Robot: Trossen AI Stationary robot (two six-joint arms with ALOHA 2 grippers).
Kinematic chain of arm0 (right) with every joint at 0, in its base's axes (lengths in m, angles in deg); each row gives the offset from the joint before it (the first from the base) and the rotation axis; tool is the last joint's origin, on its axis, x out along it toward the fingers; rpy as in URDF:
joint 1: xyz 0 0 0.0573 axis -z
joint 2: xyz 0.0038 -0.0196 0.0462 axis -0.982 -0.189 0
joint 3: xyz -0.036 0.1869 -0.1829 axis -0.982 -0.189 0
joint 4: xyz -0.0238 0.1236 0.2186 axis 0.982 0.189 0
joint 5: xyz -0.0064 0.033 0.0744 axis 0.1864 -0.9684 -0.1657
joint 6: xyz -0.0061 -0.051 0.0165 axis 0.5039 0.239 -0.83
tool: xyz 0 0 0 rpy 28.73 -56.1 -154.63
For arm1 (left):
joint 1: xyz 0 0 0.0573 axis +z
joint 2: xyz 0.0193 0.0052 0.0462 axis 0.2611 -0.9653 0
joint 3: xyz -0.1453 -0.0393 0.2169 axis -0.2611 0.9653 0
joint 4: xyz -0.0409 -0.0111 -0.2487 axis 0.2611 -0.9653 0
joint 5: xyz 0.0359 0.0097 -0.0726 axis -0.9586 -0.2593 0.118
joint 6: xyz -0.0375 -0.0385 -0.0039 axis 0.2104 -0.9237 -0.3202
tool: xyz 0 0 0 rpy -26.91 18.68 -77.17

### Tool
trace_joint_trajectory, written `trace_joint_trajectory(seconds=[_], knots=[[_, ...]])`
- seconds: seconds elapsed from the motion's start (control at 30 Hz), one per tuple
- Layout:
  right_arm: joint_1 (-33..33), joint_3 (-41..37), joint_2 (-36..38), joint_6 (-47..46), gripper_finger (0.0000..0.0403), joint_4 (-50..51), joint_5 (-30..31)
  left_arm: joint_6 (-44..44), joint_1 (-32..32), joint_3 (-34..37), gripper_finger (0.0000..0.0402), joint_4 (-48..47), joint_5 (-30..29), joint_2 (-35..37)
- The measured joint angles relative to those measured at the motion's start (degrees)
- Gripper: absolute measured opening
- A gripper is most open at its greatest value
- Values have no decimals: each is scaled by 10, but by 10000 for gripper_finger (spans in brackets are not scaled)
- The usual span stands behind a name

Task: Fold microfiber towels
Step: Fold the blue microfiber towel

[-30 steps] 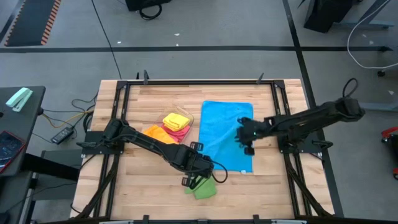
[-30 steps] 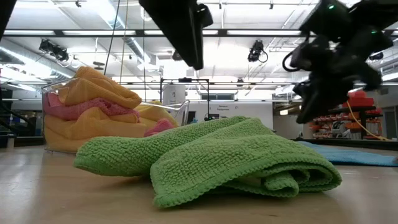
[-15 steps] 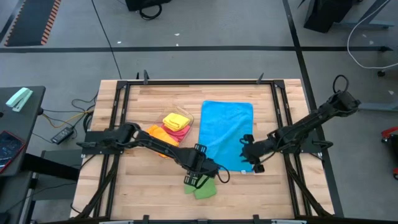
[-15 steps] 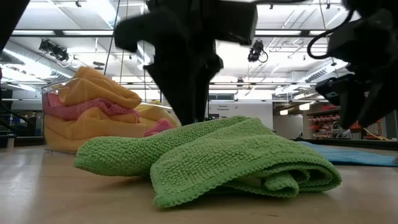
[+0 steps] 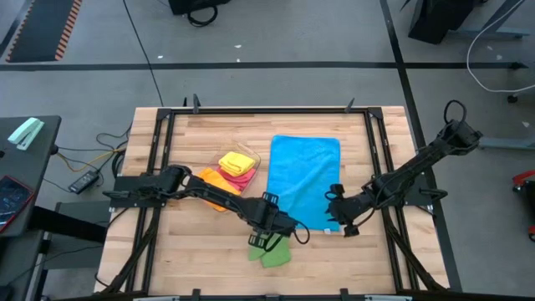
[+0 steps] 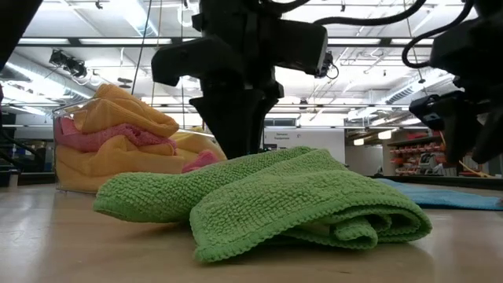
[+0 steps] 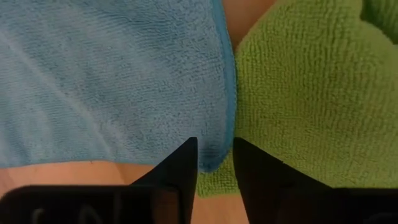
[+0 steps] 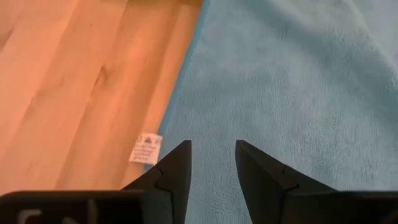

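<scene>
Seen from above, a wooden table (image 5: 209,134) fills the centre of the frame, with a blue towel (image 5: 305,171) spread flat just right of the middle. To its left sits a clear tub (image 5: 251,155) holding yellow, pink and orange towels (image 5: 236,165). A crumpled green towel (image 5: 272,253) lies at the lower centre, just below the blue towel's lower left corner. The left gripper (image 5: 272,237) reaches in from the left and hovers over that corner, between the blue and green cloths. The right gripper (image 5: 343,217) comes in from the right, over the blue towel's lower right corner. In the low view, the green towel fills the foreground as a rumpled heap, the tub of orange and pink cloth stands at the left, and a thin strip of the blue towel shows at the right edge. One dark arm hangs above the green heap at upper centre, the other at the upper right. In the left wrist view, the two dark fingers (image 7: 180,171) stand slightly apart with nothing between them, above the blue towel's hemmed corner where it meets the green cloth. In the right wrist view, the fingers (image 8: 177,168) are likewise parted and empty, over the blue towel's edge near a small white label (image 8: 145,148) on the wood.
</scene>
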Motion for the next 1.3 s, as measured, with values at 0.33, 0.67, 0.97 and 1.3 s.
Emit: trace_joint_trajectory(seconds=[0.33, 0.67, 0.97, 1.3], knots=[[-69, 0, -45, -65, 133, 10, -7, -15, 10, 0, 11, 0, -28, 0], [-113, 3, -130, -119, 133, -37, 39, -19, 21, 0, 10, 3, -19, 0], [-114, 2, -128, -134, 89, -32, 2, -19, 22, 0, 29, 3, -19, 0], [-115, 2, -105, -112, 7, -19, -31, -19, 20, -17, 18, 14, -19, 3]])
